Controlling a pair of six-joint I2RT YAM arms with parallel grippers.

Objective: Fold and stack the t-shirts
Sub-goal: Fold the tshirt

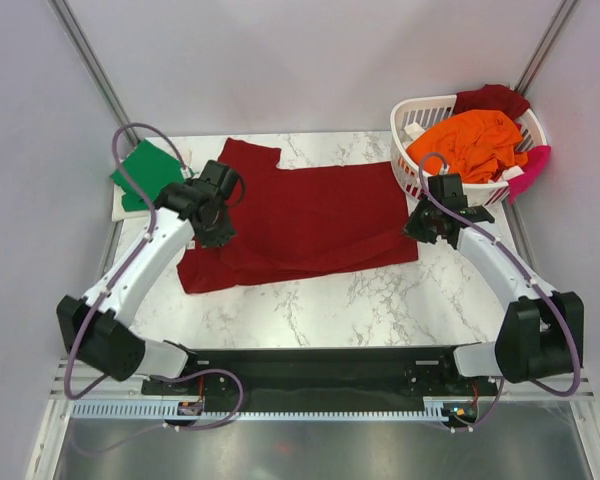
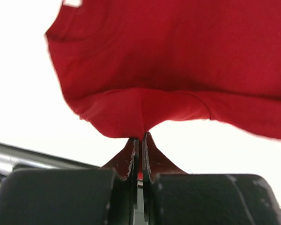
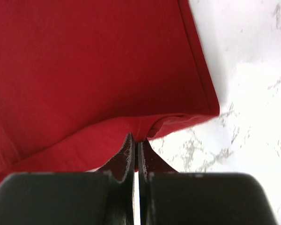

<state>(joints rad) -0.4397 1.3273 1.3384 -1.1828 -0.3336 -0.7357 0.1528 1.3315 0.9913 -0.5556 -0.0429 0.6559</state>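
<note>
Red shirt [image 1: 310,215] lay spread on the table [image 1: 380,300], stretched between my two grippers. I had the left gripper [image 2: 139,140] pinched tight on a fold of its edge, with cloth bunching just ahead of the fingers [image 2: 126,161]. My right gripper [image 3: 135,140] was likewise clamped on the hem near the shirt's corner, with bare marble off to its right. Beyond the right gripper sat the basket [image 1: 405,125] holding an orange shirt [image 1: 470,140]. A green shirt [image 1: 148,172] lay beyond the left one.
</note>
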